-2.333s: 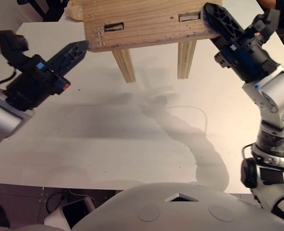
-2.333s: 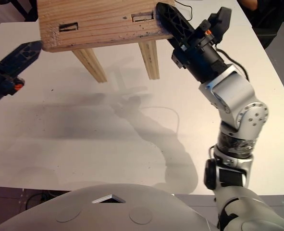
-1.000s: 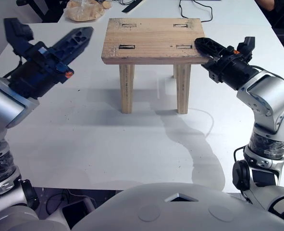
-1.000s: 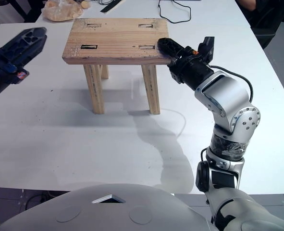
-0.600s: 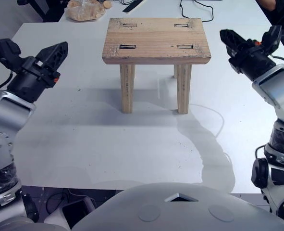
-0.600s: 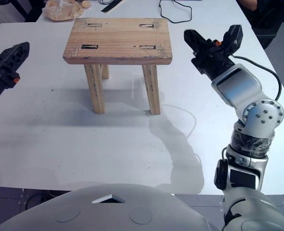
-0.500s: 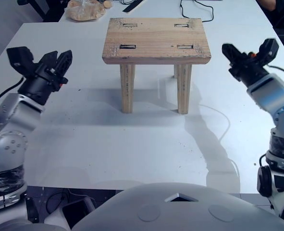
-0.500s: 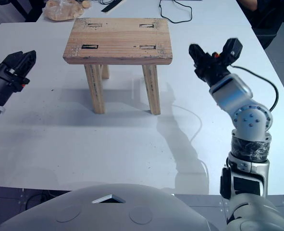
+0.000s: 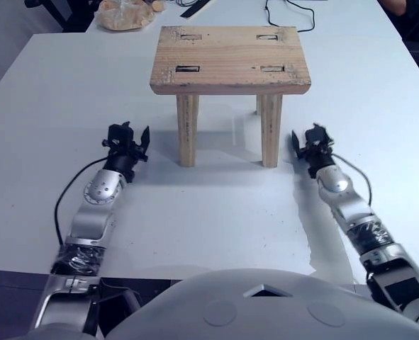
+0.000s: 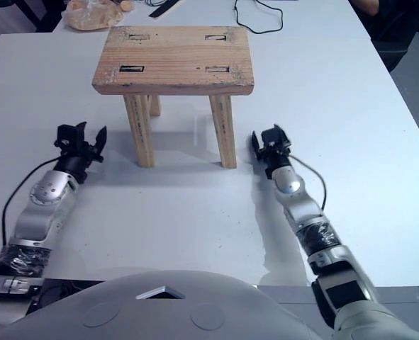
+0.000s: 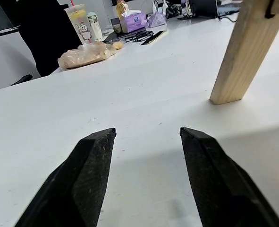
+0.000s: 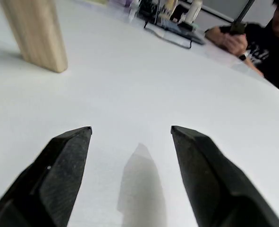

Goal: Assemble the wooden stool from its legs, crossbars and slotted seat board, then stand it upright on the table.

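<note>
The wooden stool stands upright on the white table, with its slotted seat board on top and its legs under it. My left gripper is moving low above the table, left of the stool's front left leg, open and holding nothing. My right gripper lies low to the right of the front right leg, also open and holding nothing. The left wrist view has a stool leg beyond the open fingers. In the right wrist view a leg stands off to the side.
A bag of food and a black cable lie at the table's far edge. A cup and small items sit at the far side in the left wrist view. A thin wire trails by the right arm.
Both arms have dropped from raised positions beside the stool down low over the table, stretched out forward. The stool was held up between both grippers and has since been set down on the table.
</note>
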`<move>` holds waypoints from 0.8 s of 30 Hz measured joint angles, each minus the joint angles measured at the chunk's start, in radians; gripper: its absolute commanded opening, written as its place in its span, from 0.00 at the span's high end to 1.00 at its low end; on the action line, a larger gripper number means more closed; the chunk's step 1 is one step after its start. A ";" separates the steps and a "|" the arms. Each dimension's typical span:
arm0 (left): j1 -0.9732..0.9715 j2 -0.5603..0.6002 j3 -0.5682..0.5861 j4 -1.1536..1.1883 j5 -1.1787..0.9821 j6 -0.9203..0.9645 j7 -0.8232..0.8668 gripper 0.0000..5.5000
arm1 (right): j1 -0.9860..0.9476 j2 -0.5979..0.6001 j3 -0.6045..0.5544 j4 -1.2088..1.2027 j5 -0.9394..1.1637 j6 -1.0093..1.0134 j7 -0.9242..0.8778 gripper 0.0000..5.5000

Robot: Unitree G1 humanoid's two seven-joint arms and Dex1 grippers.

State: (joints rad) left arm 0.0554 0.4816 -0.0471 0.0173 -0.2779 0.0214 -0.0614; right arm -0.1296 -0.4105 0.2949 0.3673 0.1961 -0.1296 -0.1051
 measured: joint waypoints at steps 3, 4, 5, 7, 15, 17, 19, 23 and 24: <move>0.001 -0.061 0.030 0.048 0.020 -0.052 -0.005 0.54 | 0.003 0.072 -0.090 0.037 0.026 -0.032 0.038 0.44; 0.001 -0.076 0.033 0.061 0.024 -0.061 -0.005 0.54 | 0.003 0.091 -0.116 0.045 0.040 -0.032 0.049 0.44; 0.001 -0.091 0.039 0.072 0.032 -0.072 -0.006 0.54 | 0.001 0.109 -0.144 0.053 0.051 -0.031 0.062 0.44; -0.001 -0.111 0.050 0.097 0.047 -0.095 -0.010 0.54 | -0.013 0.140 -0.193 0.082 0.076 -0.032 0.083 0.44; -0.069 -0.170 0.105 0.205 0.069 -0.177 -0.040 0.54 | -0.121 0.188 -0.292 0.233 0.030 -0.058 0.133 0.44; -0.084 -0.185 0.112 0.227 0.079 -0.194 -0.049 0.54 | -0.148 0.196 -0.300 0.273 0.007 -0.072 0.131 0.44; -0.099 -0.198 0.127 0.253 0.080 -0.203 -0.050 0.54 | -0.179 0.205 -0.308 0.315 -0.011 -0.078 0.130 0.44; -0.127 -0.230 0.136 0.300 0.088 -0.222 -0.050 0.54 | -0.220 0.230 -0.332 0.381 -0.029 -0.104 0.131 0.44; -0.133 -0.241 0.137 0.312 0.090 -0.234 -0.050 0.54 | -0.230 0.234 -0.336 0.398 -0.040 -0.112 0.131 0.44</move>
State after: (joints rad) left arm -0.0775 0.2408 0.0901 0.3294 -0.1878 -0.2122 -0.1113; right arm -0.3596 -0.1760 -0.0408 0.7649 0.1557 -0.2414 0.0258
